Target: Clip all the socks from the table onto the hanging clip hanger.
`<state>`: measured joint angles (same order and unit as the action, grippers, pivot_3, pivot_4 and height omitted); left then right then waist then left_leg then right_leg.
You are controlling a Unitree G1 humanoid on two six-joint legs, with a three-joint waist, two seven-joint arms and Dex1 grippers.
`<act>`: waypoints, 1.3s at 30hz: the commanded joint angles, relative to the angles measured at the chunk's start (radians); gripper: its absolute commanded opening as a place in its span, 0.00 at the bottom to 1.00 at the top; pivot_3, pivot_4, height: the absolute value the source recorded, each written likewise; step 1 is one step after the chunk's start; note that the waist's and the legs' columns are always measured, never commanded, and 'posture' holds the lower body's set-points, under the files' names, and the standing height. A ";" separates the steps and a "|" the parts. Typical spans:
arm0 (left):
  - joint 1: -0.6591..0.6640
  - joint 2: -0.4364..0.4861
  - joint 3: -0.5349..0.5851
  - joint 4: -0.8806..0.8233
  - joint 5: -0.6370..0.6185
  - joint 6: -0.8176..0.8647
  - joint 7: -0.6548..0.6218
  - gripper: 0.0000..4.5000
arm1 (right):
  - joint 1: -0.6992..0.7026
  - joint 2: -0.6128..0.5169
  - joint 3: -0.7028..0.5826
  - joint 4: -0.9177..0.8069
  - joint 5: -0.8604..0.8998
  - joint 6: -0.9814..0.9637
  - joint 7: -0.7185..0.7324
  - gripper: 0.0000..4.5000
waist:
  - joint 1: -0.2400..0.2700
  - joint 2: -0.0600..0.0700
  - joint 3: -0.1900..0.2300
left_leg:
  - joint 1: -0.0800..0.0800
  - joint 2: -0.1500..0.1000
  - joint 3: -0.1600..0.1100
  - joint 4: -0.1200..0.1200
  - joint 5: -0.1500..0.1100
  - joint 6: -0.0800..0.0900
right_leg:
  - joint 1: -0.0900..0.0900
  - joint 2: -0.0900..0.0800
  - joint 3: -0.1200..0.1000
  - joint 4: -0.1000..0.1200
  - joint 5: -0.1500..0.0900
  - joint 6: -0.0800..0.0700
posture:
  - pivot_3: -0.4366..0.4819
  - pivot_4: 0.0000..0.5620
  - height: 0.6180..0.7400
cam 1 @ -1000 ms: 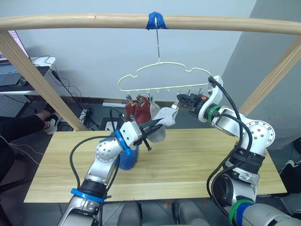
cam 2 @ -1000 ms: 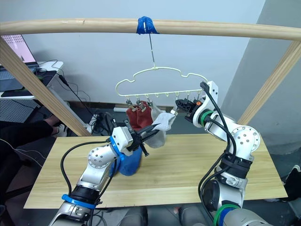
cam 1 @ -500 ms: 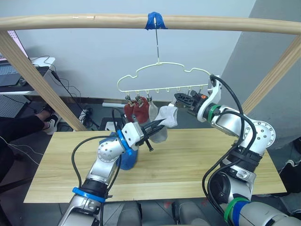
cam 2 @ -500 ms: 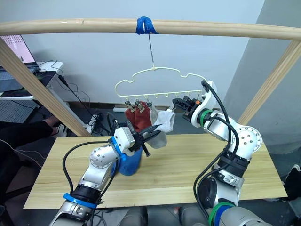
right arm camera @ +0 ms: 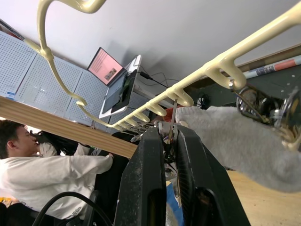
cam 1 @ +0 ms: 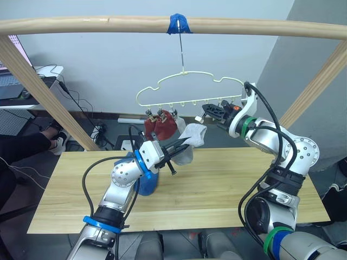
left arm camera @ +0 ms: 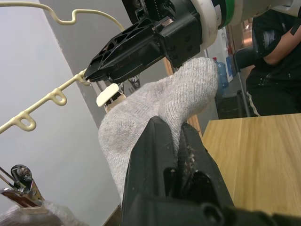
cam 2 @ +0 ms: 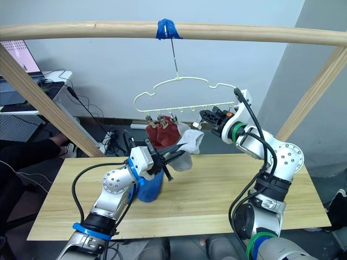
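You see pale gold clip hanger [cam 1: 187, 89] hanging by hook, level. Two rust red socks [cam 1: 161, 128] clipped at its left end, dangling. Light grey sock [cam 1: 189, 142] raised just under middle clips, bunched. Blue sock [cam 1: 147, 182] heaped on pale plank surface [cam 1: 227, 184].

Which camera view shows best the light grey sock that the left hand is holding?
The left wrist view shows it best: the light grey sock is close, pinched between the left hand's fingers, with the right hand at its top edge. Both eye views show it smaller, below the clip hanger. The right wrist view shows part of it.
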<state>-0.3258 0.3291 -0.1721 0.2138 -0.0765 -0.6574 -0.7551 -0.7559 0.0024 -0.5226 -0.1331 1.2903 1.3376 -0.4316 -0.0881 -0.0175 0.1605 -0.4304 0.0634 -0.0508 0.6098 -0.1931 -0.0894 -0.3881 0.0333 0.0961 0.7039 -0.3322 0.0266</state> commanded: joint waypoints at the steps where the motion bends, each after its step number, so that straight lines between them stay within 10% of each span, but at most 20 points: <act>1: -0.030 -0.003 0.008 0.008 -0.004 -0.019 0.017 0.01 | 0.003 -0.016 0.031 -0.015 0.064 -0.034 -0.009 0.00 | 0.000 0.000 0.000 | 0.000 0.000 0.000 0.000 0.000 0.000 | 0.000 0.000 0.000 0.000 0.000 0.000 | 0.42 0.24 1.00; 18: -0.086 -0.011 0.006 0.074 0.009 -0.044 0.043 0.01 | 0.054 -0.111 0.160 -0.014 0.220 -0.138 -0.052 0.00 | 0.000 0.000 0.000 | 0.000 0.000 0.000 0.000 0.000 0.000 | 0.000 0.000 0.000 0.000 0.000 0.000 | 0.41 0.24 1.00; 29: -0.122 -0.020 -0.008 0.123 0.037 0.000 0.052 0.00 | 0.115 -0.253 0.229 -0.073 0.235 -0.176 0.005 0.96 | 0.004 0.000 0.000 | 0.000 0.000 0.000 0.001 0.000 0.000 | 0.000 0.000 0.000 0.000 0.000 0.000 | 0.41 0.25 1.00; 39: -0.141 -0.103 0.014 0.194 -0.115 0.306 -0.045 0.63 | 0.301 -0.544 0.309 -0.316 -0.008 -0.237 0.280 1.00 | -0.013 0.000 0.000 | 0.000 0.000 0.000 0.001 0.000 0.001 | 0.000 0.001 0.000 0.000 -0.001 0.001 | 0.34 0.25 1.00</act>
<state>-0.4522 0.2303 -0.1855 0.4268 -0.1571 -0.3770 -0.7907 -0.4704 -0.5294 -0.2283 -0.3826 1.3412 1.1521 -0.2042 -0.1014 -0.0174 0.1605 -0.4305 0.0633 -0.0509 0.6106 -0.1927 -0.0888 -0.3880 0.0341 0.0964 0.7037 -0.3330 0.0279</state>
